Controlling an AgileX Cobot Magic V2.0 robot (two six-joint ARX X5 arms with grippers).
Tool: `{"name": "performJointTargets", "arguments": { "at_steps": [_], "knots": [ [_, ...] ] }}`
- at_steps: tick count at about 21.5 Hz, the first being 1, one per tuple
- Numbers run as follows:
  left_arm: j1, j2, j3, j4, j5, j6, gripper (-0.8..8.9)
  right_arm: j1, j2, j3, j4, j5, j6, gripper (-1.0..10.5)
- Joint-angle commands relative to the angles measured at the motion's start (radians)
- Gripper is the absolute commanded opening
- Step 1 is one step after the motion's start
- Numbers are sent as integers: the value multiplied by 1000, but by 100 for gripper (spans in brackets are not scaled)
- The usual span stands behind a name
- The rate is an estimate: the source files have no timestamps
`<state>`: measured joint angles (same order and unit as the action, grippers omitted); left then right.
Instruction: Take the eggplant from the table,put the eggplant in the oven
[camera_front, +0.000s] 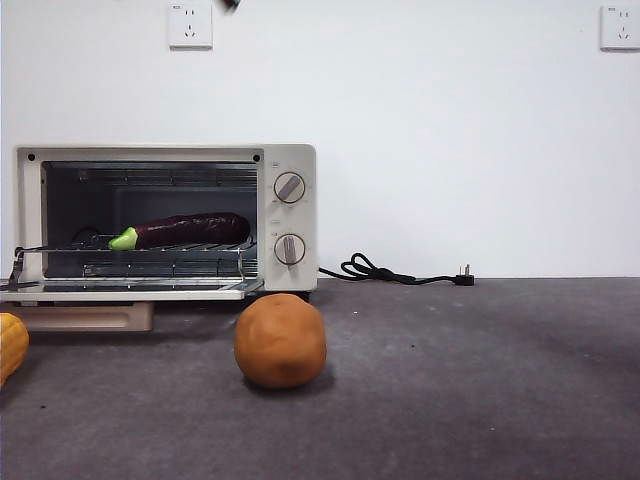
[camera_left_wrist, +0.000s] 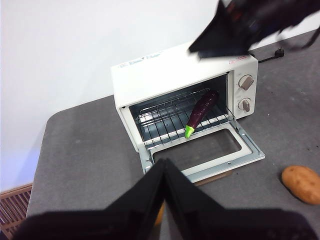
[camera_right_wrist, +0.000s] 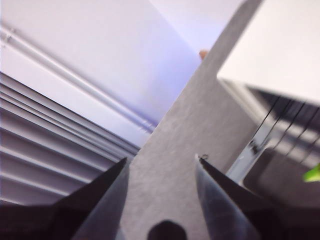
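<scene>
The dark purple eggplant (camera_front: 190, 230) lies on the wire rack inside the cream-white oven (camera_front: 288, 160), its green stem cap toward the open door (camera_left_wrist: 205, 152). From above, the eggplant (camera_left_wrist: 202, 107) rests slanted on the rack, touched by nothing. My left gripper (camera_left_wrist: 164, 164) is shut and empty, high above the grey table (camera_left_wrist: 80, 150) in front of the oven. My right gripper (camera_right_wrist: 161, 159) is open and empty, high up toward the oven's right half; the eggplant's green tip (camera_right_wrist: 314, 173) shows at that view's edge. The right arm (camera_left_wrist: 250, 25) appears as a dark blur over the oven top.
A round orange-brown lump (camera_front: 280, 340) sits on the table in front of the oven's knobs. A yellow-orange ribbed item (camera_front: 10, 345) pokes in at the left edge. A black power cord (camera_front: 400, 272) trails right of the oven. The oven's brown handle shows under the dropped door.
</scene>
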<state>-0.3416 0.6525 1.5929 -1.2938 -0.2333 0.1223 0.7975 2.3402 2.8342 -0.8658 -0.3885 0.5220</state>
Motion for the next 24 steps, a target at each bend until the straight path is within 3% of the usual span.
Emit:
{"name": "performJointTargets", "arguments": {
  "at_steps": [1,6,8,20,24],
  "knots": [
    [-5,-3,-6,10,-3,2,-6,1,5,164,-150,49,-168,225],
    [-10,-3,-6,19,-2,2,-6,1,5,397,-417,166,-312,221],
    [-15,-1,-6,23,-2,1,-6,0,-32,393,-501,201,-362,221],
    [-20,18,-7,24,4,1,-6,0,-191,391,-509,292,-411,218],
    [-20,18,-7,23,4,1,-6,0,-249,389,-511,397,-466,217]
  ]
}}
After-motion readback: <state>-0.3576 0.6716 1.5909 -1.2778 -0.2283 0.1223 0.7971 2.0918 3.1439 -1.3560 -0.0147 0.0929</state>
